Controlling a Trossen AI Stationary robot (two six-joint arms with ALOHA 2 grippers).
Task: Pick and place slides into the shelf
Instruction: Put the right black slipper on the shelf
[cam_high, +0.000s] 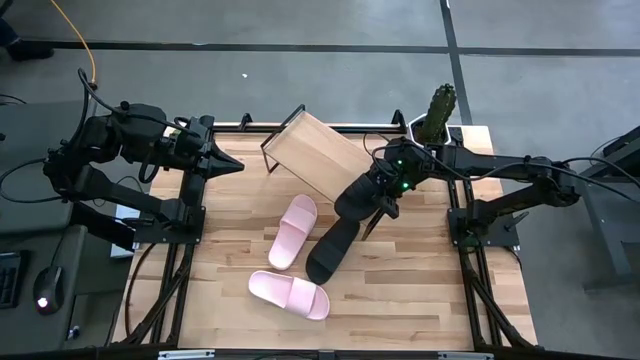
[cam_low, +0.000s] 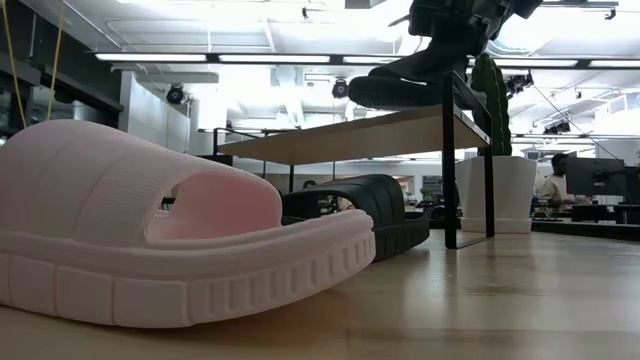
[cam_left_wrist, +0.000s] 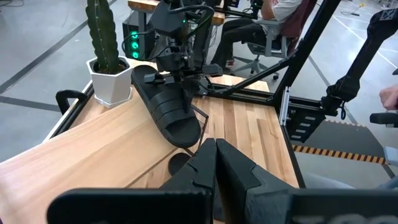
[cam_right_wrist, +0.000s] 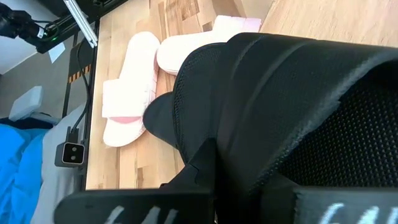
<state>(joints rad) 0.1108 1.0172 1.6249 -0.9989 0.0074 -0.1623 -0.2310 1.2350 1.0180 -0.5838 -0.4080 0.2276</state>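
Right arm holds a black slide at the shelf's edge; three slides lie on the table.

Nearest the front edge, one pink slide (cam_high: 289, 294) lies crosswise; just behind it the second pink slide (cam_high: 293, 231) lies lengthwise, with a black slide (cam_high: 330, 251) close beside it on the wooden table (cam_high: 400, 300). Farther back, the right gripper (cam_high: 383, 196) is clamped on the other black slide (cam_left_wrist: 166, 107), holding it over the lower right end of the slanted shelf (cam_high: 315, 152). A potted cactus (cam_high: 437, 112) stands at the back right corner. The left gripper (cam_high: 232, 166) waits at the table's left edge, fingers pressed together, holding nothing.
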